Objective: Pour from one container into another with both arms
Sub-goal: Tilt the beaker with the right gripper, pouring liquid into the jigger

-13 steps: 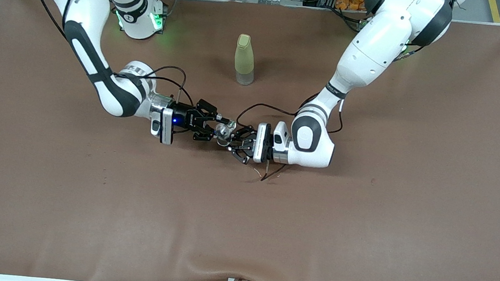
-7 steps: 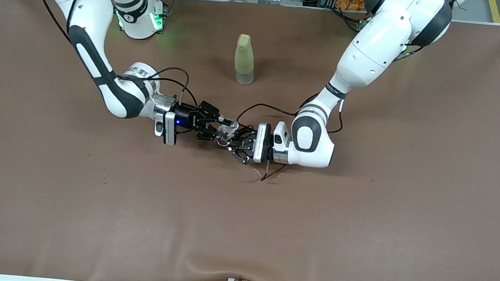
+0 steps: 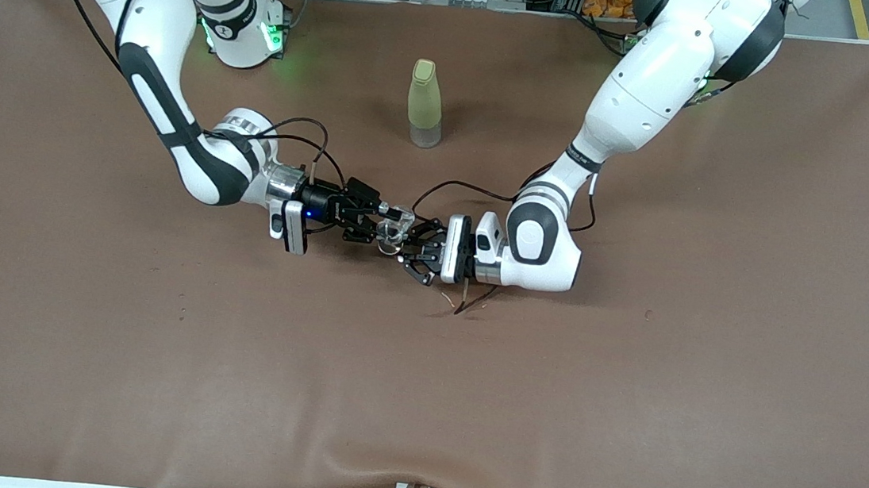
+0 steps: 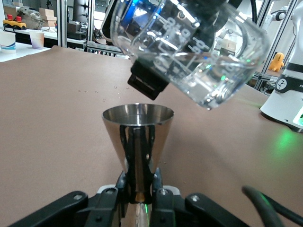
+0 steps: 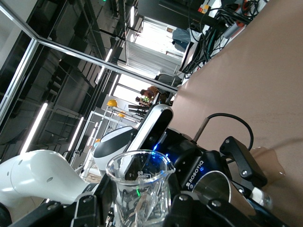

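**Tipping the cup over the jigger**

Right gripper (image 3: 382, 223) clamped on glass cup (image 4: 189, 52), tilted, lip just above the jigger (image 4: 137, 142). Left gripper (image 3: 408, 253) clamped on jigger's waist, upright over mid-desk (image 3: 419, 402). Judgement: tilt slowly, lip centred over mouth, jigger level.

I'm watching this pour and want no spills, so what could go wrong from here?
The cup, tilted in the right gripper, has its lip off to one side of the jigger mouth, so liquid may miss onto the table. That mouth is small, so a fast tilt could overshoot. The left gripper pinches only the jigger's narrow waist, so it could twist.
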You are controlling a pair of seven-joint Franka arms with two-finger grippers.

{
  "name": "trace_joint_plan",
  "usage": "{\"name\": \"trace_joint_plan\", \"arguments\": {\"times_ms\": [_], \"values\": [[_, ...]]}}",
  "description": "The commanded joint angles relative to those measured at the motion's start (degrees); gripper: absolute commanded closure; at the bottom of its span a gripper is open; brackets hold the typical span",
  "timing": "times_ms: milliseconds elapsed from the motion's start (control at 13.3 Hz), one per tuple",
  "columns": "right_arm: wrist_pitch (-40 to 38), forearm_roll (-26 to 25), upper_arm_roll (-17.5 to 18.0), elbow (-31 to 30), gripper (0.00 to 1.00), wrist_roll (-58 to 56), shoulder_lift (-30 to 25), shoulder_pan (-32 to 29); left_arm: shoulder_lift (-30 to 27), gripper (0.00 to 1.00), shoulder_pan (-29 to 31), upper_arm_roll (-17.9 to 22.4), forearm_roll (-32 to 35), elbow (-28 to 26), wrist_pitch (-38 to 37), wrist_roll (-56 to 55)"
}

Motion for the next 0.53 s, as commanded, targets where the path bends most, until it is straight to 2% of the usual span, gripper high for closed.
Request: {"name": "trace_joint_plan", "arguments": {"times_ms": [0,450], "values": [[1.6,1.5,-0.2,-0.3,0.92,4.3,-2.1,1.1,0.6,1.0,-0.5,0.3,-1.5,1.1,0.5,1.0],[1.8,1.6,0.4,-0.5,0.92,8.0,-2.1,1.2,0.7,1.0,-0.4,0.3,-1.5,1.4,0.5,1.1]]}}
